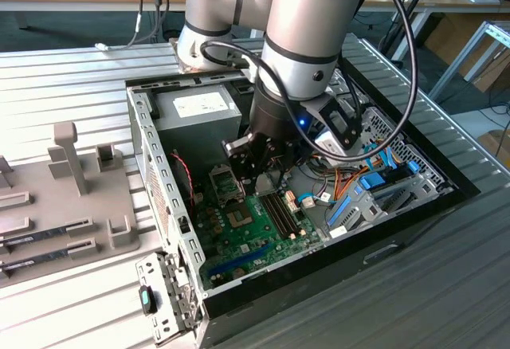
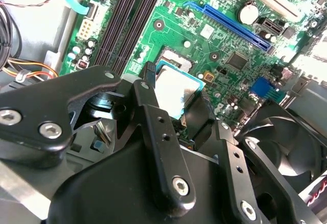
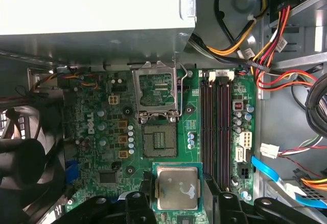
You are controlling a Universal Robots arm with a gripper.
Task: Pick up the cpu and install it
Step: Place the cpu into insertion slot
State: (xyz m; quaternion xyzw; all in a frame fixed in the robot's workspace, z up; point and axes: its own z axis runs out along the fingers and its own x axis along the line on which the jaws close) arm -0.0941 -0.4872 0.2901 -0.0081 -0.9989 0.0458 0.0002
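claw clamps cpu over motherboard | case on ribbed metal table | desks behind

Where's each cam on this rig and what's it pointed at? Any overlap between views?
Exterior view: off the arm, raised, looking down at an angle into the open computer case; shows the arm and gripper.
First wrist view: on the wrist, looking nearly straight down at the motherboard and empty socket; the gripper holds the cpu.
Second wrist view: on the wrist, slanted across the board past the gripper linkages.
Shared: both wrist views show the cpu gripped; all three show the motherboard.
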